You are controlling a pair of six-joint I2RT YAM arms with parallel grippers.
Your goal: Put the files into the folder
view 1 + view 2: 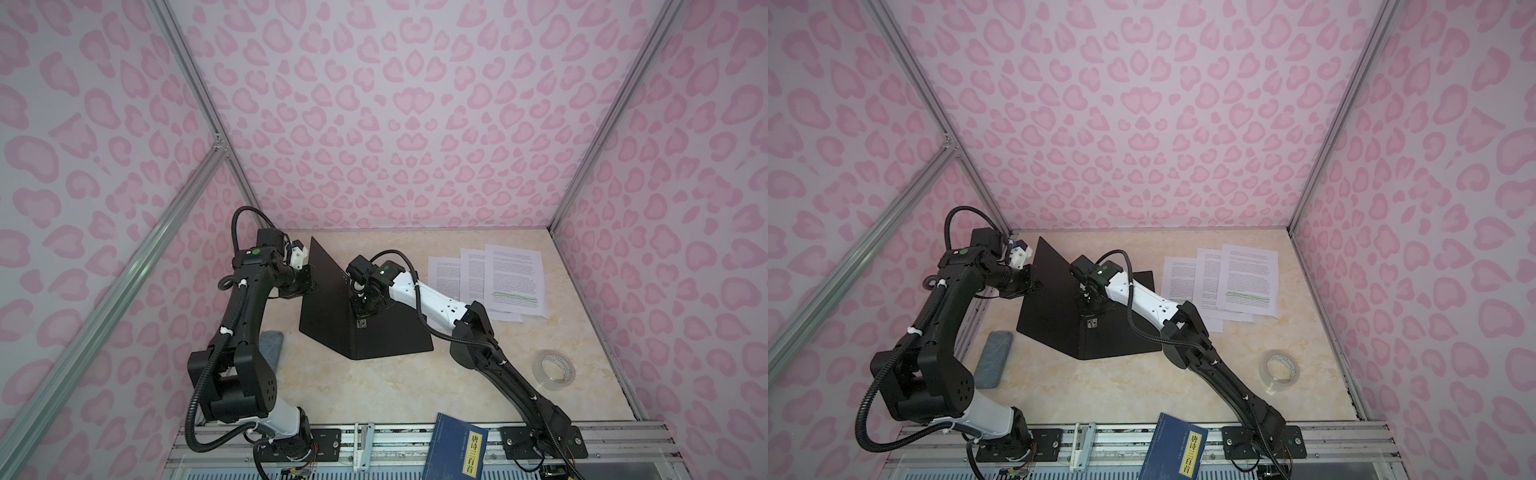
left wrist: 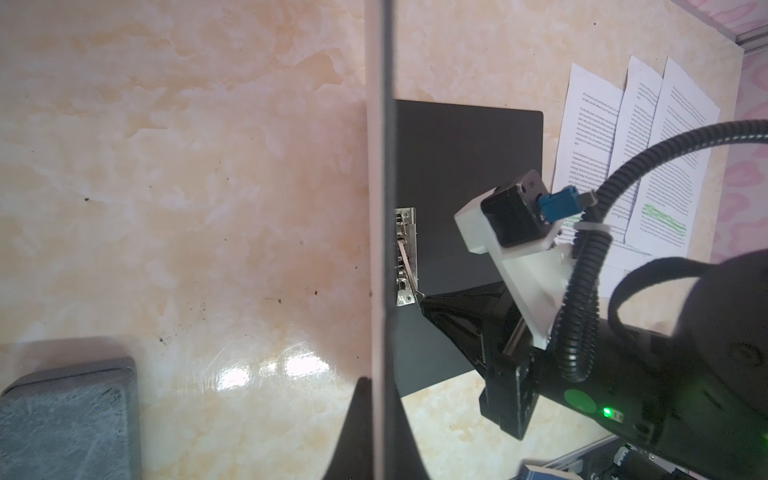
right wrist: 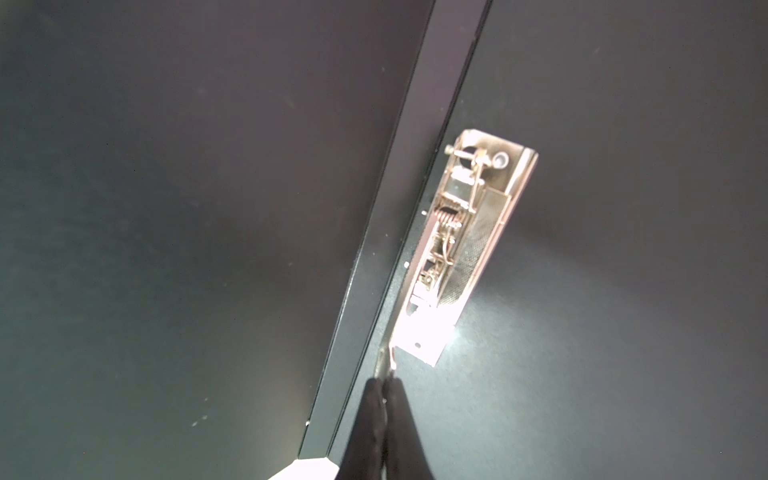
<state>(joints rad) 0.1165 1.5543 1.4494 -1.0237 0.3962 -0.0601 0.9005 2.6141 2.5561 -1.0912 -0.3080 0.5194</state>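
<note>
The folder (image 1: 390, 336) (image 1: 1121, 336) lies open with its black inside up, and its left cover (image 1: 328, 266) stands raised. My left gripper (image 1: 309, 280) (image 1: 1034, 284) (image 2: 376, 380) is shut on the edge of that cover (image 2: 380, 166). My right gripper (image 1: 360, 313) (image 1: 1090, 313) (image 3: 384, 380) is shut on the thin lever of the metal clip (image 3: 465, 249) (image 2: 405, 257) beside the spine. The files (image 1: 515, 278) (image 1: 1250, 278) (image 2: 665, 137), three white printed sheets with green highlights, lie fanned out on the table right of the folder.
A clear tape roll (image 1: 554, 370) (image 1: 1280, 369) sits at the right. A blue book with a yellow label (image 1: 457, 449) (image 1: 1175, 449) hangs over the front rail. A grey block (image 1: 994, 359) (image 2: 66, 419) lies left of the folder. Pink walls enclose the table.
</note>
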